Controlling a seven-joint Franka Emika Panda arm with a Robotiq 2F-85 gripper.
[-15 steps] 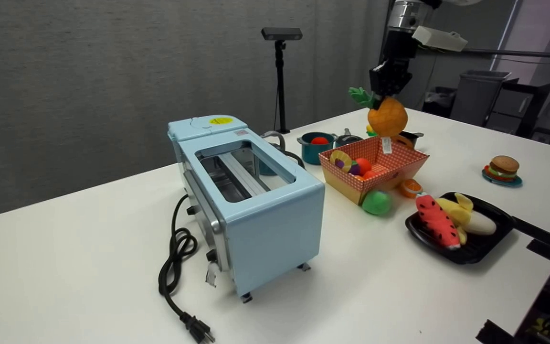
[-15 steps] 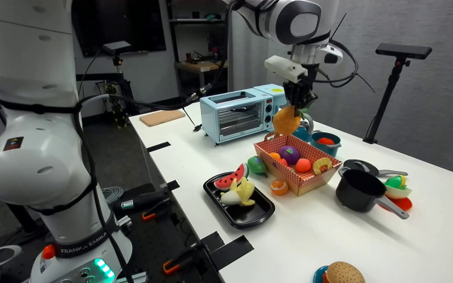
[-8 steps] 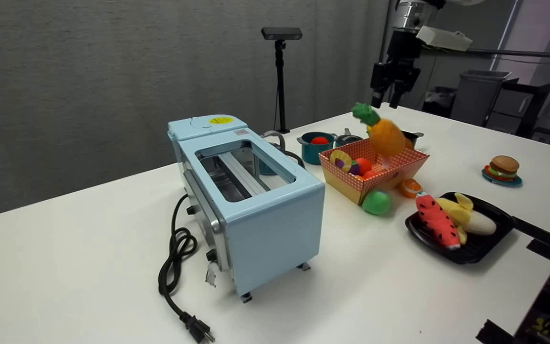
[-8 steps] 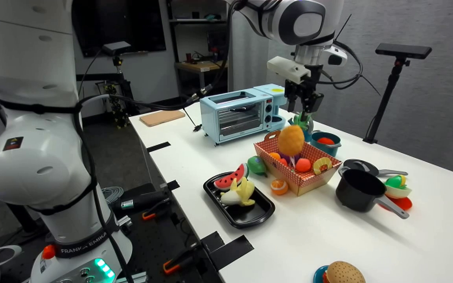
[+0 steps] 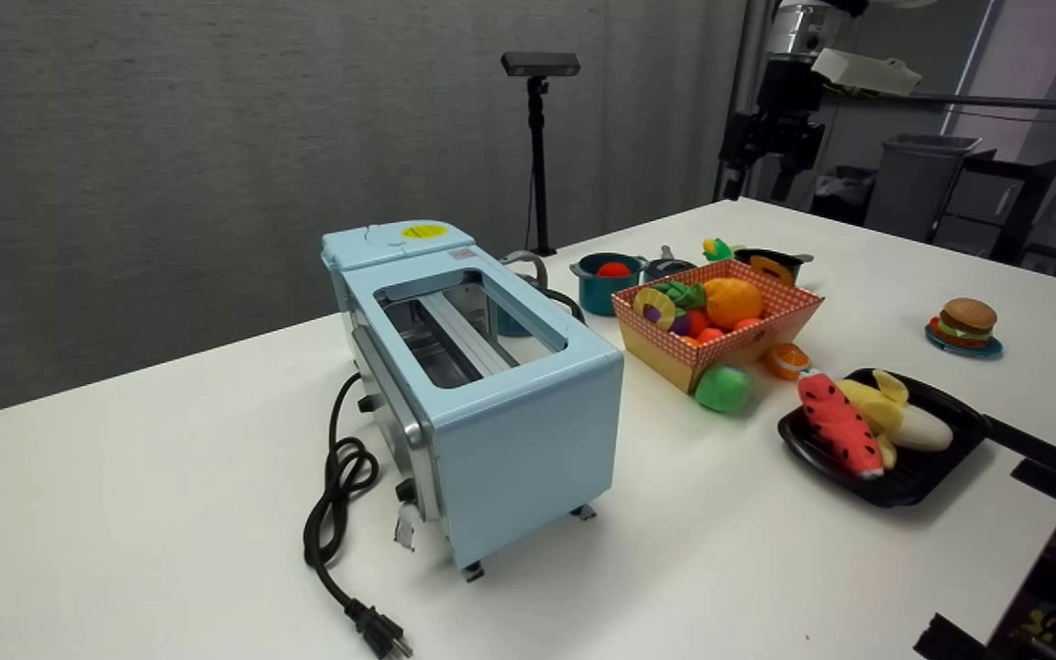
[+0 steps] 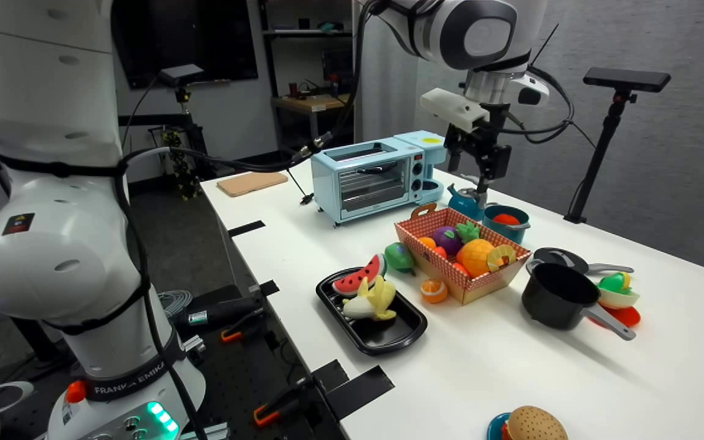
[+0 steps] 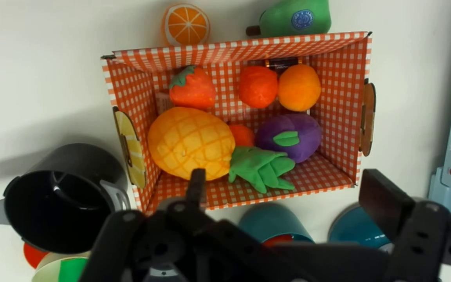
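Observation:
My gripper (image 7: 284, 176) stands open, its two dark fingers far apart with nothing between them. In both exterior views the gripper (image 5: 757, 195) hangs above the red-checked basket (image 6: 439, 273). A plush pineapple (image 7: 192, 143) lies on its side in this basket, its green leaves (image 7: 260, 168) beside a purple fruit (image 7: 305, 133). Also inside are a strawberry (image 7: 194, 90), a red fruit (image 7: 258, 87) and an orange one (image 7: 300, 87). Another reddish piece (image 7: 242, 135) is partly hidden behind the pineapple.
Beside the basket lie a green fruit (image 7: 298, 19) and an orange half (image 7: 188, 25). A black tray (image 6: 401, 349) holds a watermelon slice and a banana. Around stand a blue toaster oven (image 6: 361, 183), a teal pot (image 6: 506, 223), a black pot (image 6: 557, 305) and a camera stand (image 6: 599, 146).
The jaws have opened and let go of the pineapple, which has dropped into the basket. Meanwhile the gripper has drifted a little to the right in both exterior views.

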